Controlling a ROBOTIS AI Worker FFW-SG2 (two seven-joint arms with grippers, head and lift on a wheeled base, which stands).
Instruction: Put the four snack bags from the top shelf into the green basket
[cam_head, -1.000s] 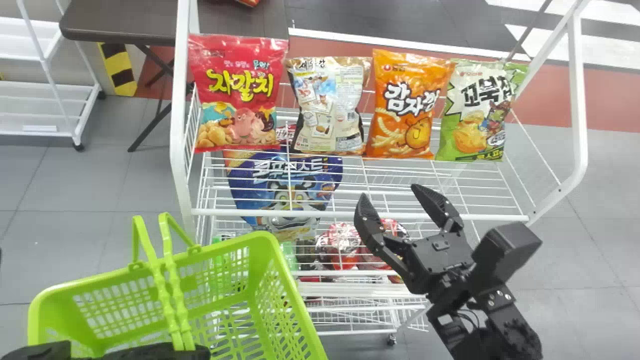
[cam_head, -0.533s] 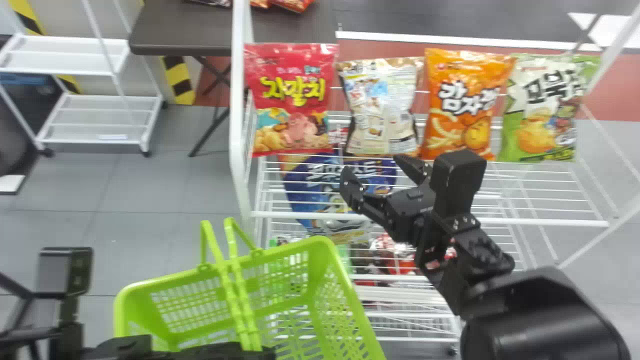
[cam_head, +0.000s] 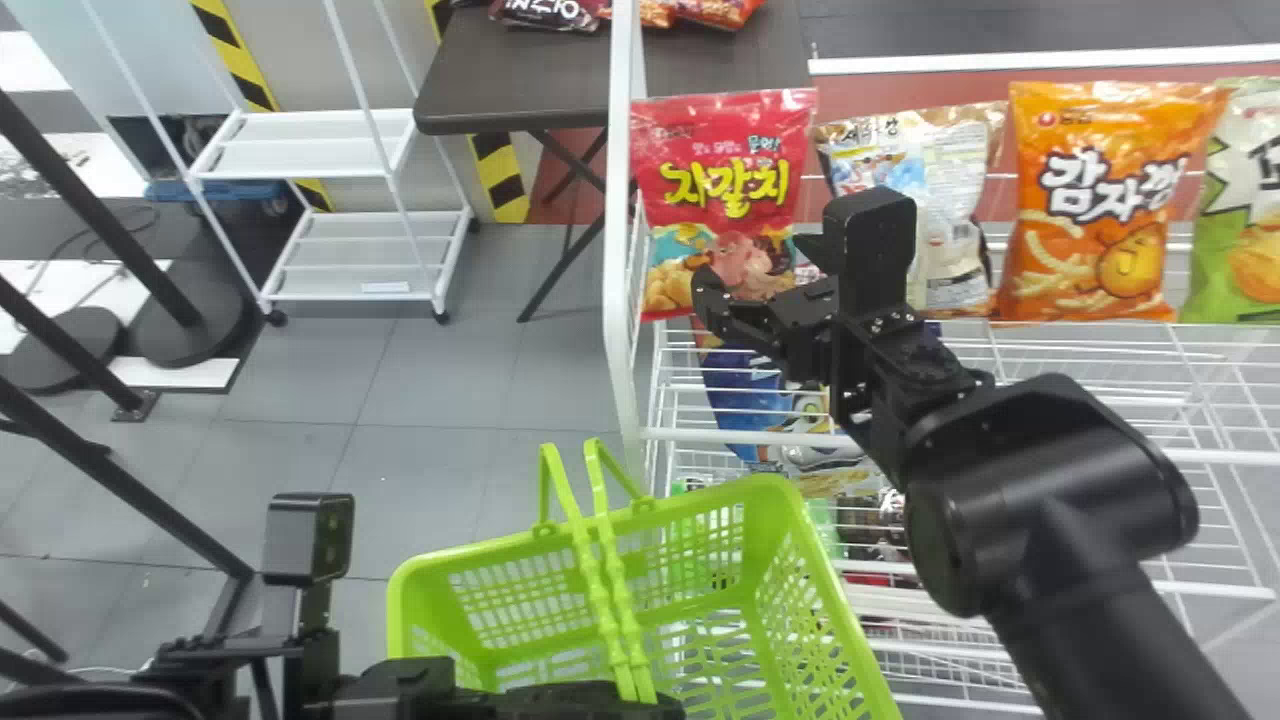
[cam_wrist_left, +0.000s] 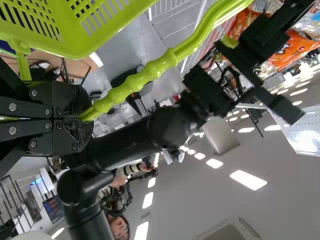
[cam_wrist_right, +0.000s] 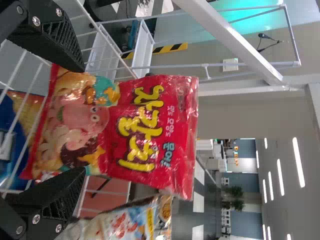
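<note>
My right gripper (cam_head: 757, 268) is in front of the lower part of the red snack bag (cam_head: 722, 190), on the top shelf's left end. In the right wrist view the gripper (cam_wrist_right: 67, 120) stands open, its fingers on either side of the red bag (cam_wrist_right: 120, 125). To the right stand the beige bag (cam_head: 935, 190), the orange bag (cam_head: 1095, 200) and the green bag (cam_head: 1245, 210). My left gripper (cam_head: 640, 702), low in the head view, holds the green basket (cam_head: 440, 570); in the left wrist view the gripper (cam_wrist_left: 82, 117) is shut on its handle (cam_wrist_left: 150, 70).
The shelf's white left post (cam_head: 616, 250) rises beside the red bag. A blue bag (cam_head: 745, 395) lies on the level below. Behind stands a dark table (cam_head: 700, 60) with more bags; a white rack (cam_head: 300, 160) is at the left.
The head view has swung left, so shelf and basket appear farther right. My right gripper has moved left across the shelf, to the red bag.
</note>
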